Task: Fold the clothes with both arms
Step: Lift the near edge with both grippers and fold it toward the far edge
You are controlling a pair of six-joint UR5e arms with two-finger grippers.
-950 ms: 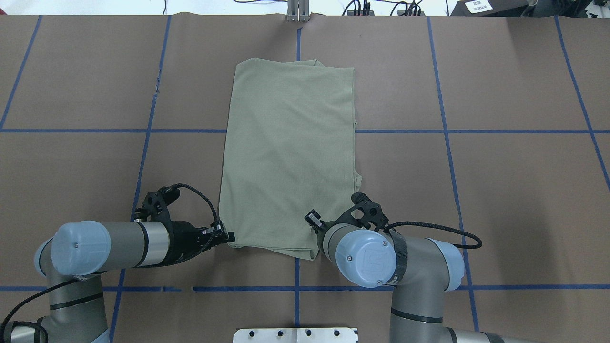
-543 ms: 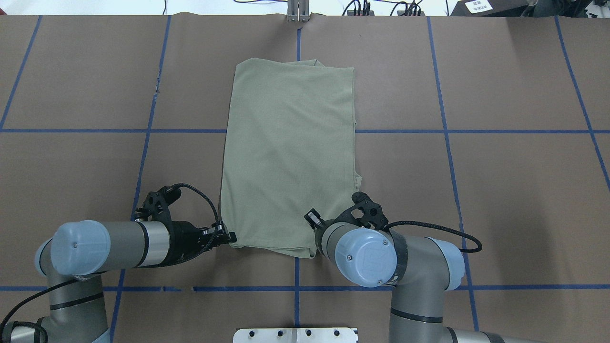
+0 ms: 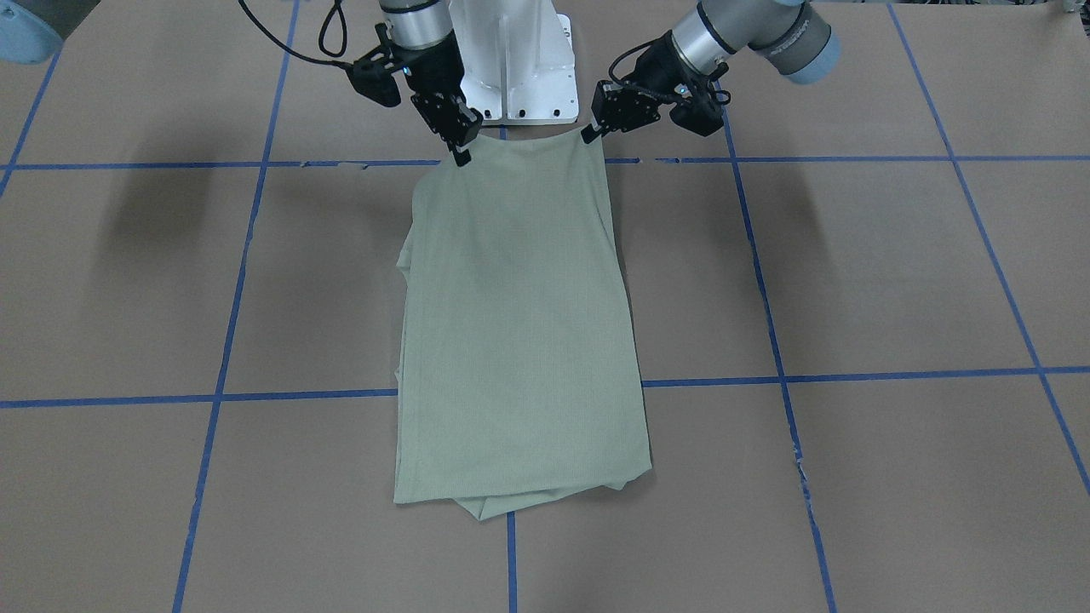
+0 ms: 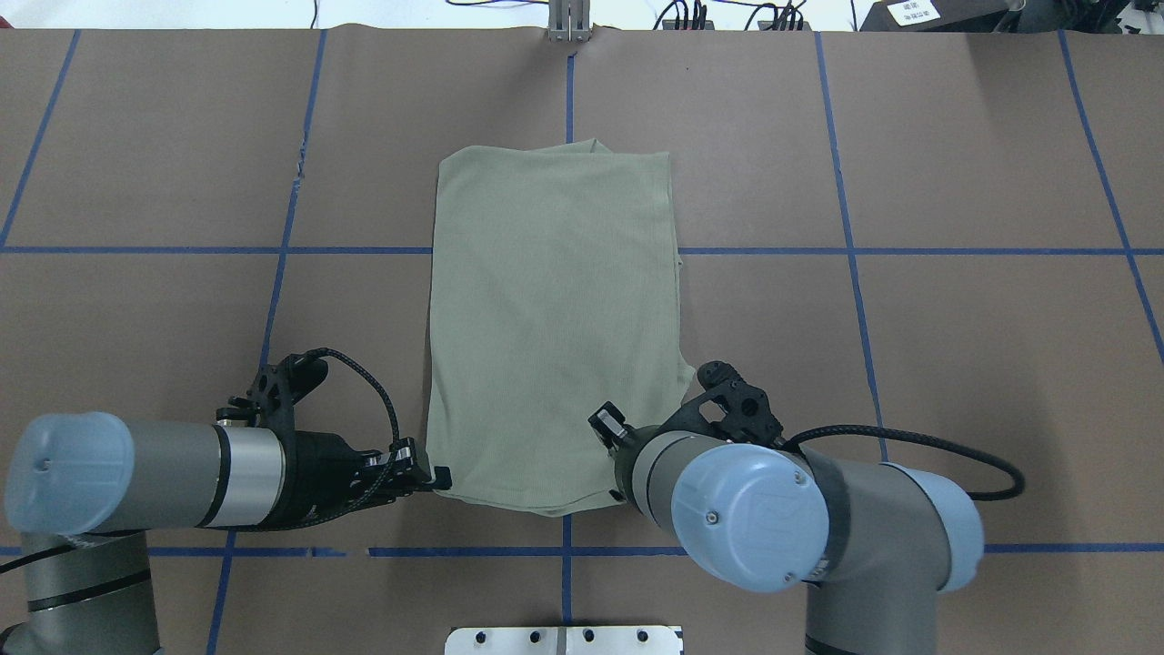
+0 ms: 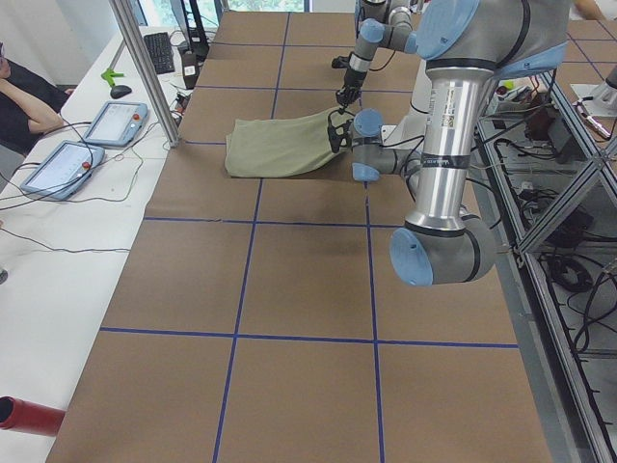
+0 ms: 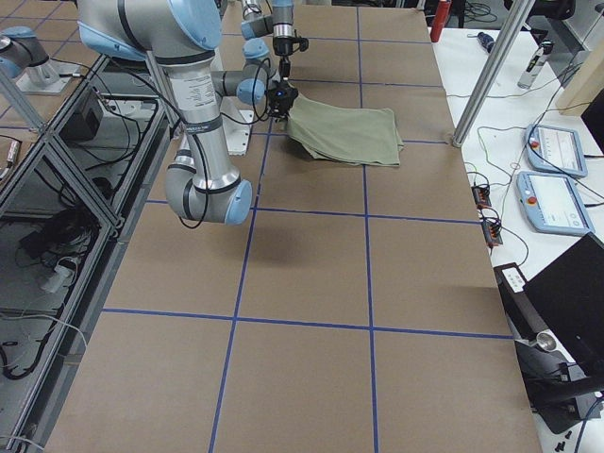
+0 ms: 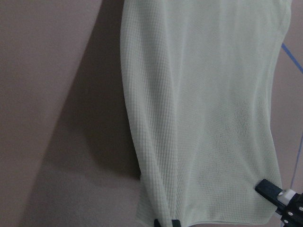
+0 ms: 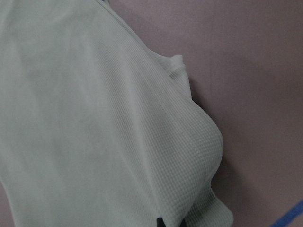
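Observation:
The clothes are one pale sage-green shirt, folded into a long rectangle on the brown table. Its far end lies flat. Its near edge is lifted off the table between the two grippers. My left gripper is shut on the near left corner, on the right in the front-facing view. My right gripper is shut on the near right corner; in the overhead view its own wrist hides it. Both wrist views show knit fabric hanging from the fingertips.
The white pedestal base stands just behind the lifted edge. Blue tape lines cross the brown table cover. A metal post stands at the far edge. Pendants and a seated person are beside the table.
Both arms have risen and drawn back toward the robot's base, still holding the corners. The shirt's near edge came up and its far edge slid a little toward the robot.

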